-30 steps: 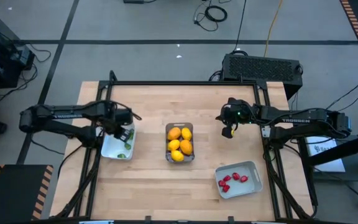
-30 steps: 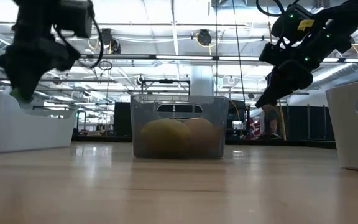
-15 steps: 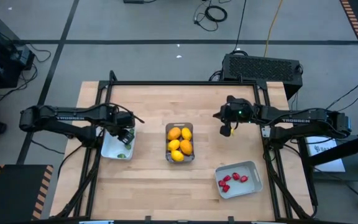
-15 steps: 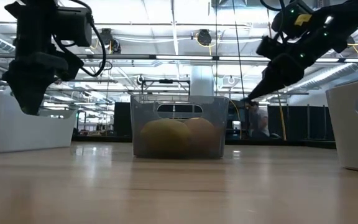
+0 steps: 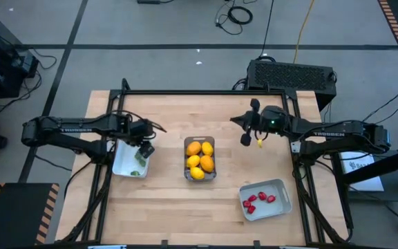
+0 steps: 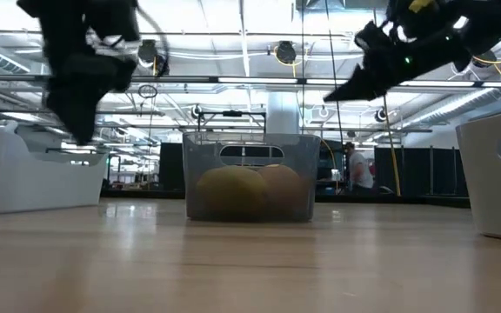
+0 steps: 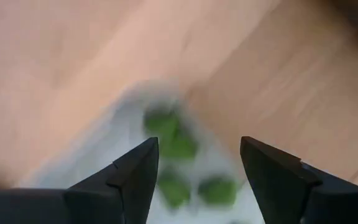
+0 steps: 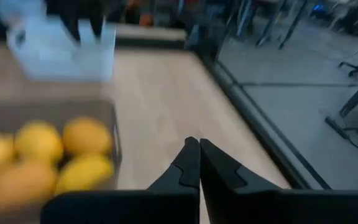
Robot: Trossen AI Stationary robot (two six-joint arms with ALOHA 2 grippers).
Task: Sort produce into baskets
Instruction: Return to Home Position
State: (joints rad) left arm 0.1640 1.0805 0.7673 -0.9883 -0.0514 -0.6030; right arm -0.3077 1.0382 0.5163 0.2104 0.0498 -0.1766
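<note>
1. Heading home, we judge both arms should rise straight before swinging back, so no bin gets clipped.
2. Nearest us, the grey-blue tray [image 5: 278, 188] holds the red pieces [image 5: 258, 200].
3. Mid-table, lemons [image 5: 199, 160] fill the clear bin [image 5: 200, 137].
4. The left gripper [image 5: 146, 147] hovers over the white tray [image 5: 121, 164], fingers spread and empty, with green pieces [image 7: 179, 146] below.
5. Farthest, the right gripper [image 5: 244, 137] hangs high, pinched closed on nothing.

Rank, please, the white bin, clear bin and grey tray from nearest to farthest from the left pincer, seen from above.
1. White bin, by the left pincer, left side.
2. Clear bin, mid-table.
3. Grey tray, far right side.
</note>
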